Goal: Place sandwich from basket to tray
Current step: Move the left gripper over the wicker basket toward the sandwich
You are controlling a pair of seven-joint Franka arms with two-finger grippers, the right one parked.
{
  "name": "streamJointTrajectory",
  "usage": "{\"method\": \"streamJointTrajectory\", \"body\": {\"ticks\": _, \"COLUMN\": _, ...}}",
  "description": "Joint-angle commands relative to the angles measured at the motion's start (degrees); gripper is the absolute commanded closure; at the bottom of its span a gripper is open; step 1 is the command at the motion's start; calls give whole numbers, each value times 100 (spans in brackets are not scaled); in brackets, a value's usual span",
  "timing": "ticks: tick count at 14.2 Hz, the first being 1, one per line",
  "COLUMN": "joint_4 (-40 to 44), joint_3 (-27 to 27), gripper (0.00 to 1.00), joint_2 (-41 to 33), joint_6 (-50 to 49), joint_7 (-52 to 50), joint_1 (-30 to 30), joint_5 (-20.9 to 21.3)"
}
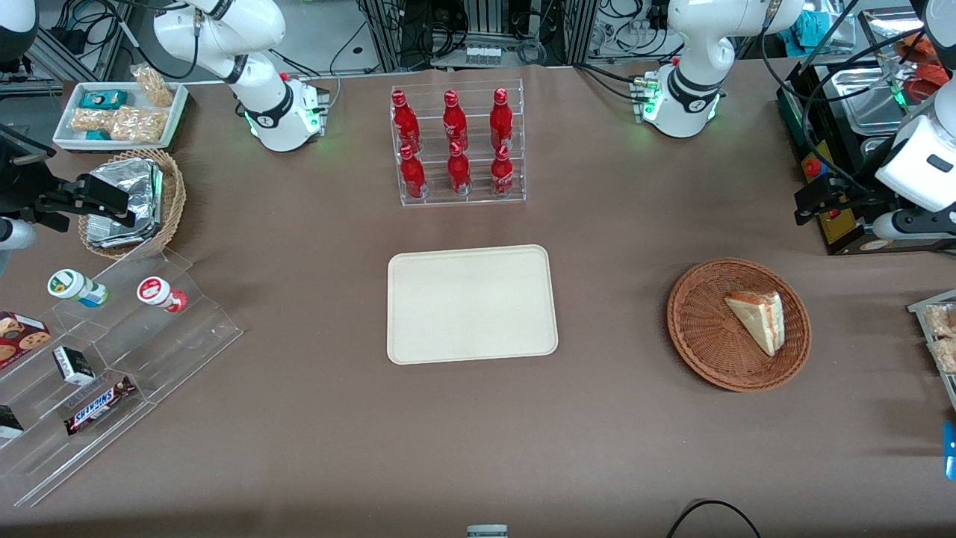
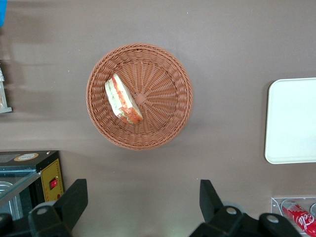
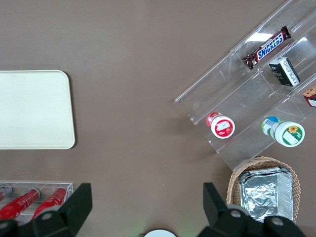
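Sandwich sitting in the basket, tray bare

The sandwich [image 2: 122, 99] is lying inside the basket [image 2: 168, 81] toward the working arm's end of the bench [image 1: 620, 418]; the claw [image 2: 143, 200] is hanging well above, fingers spread wide, holding nothing; the tray [image 1: 472, 305] is lying mid-bench.
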Motion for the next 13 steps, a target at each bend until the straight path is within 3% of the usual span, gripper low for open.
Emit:
{"method": "streamJointTrajectory", "body": {"ticks": 1, "joint_4": -56, "joint_3": 57, "gripper": 0, "joint_2": 7, "joint_6": -60, "joint_7": 71, "joint_1": -63, "joint_5": -7}}
{"method": "streamJointTrajectory", "body": {"ticks": 8, "joint_4": -530, "joint_3": 145, "gripper": 0, "joint_2": 691, "joint_6": 484, "joint_7": 71, "joint_1": 7, "joint_5": 19}}
{"method": "streamJointTrajectory", "body": {"ticks": 13, "joint_4": -1829, "joint_3": 163, "gripper": 0, "joint_2": 956, "joint_6": 2502, "joint_7": 80, "joint_1": 244, "joint_5": 19}}
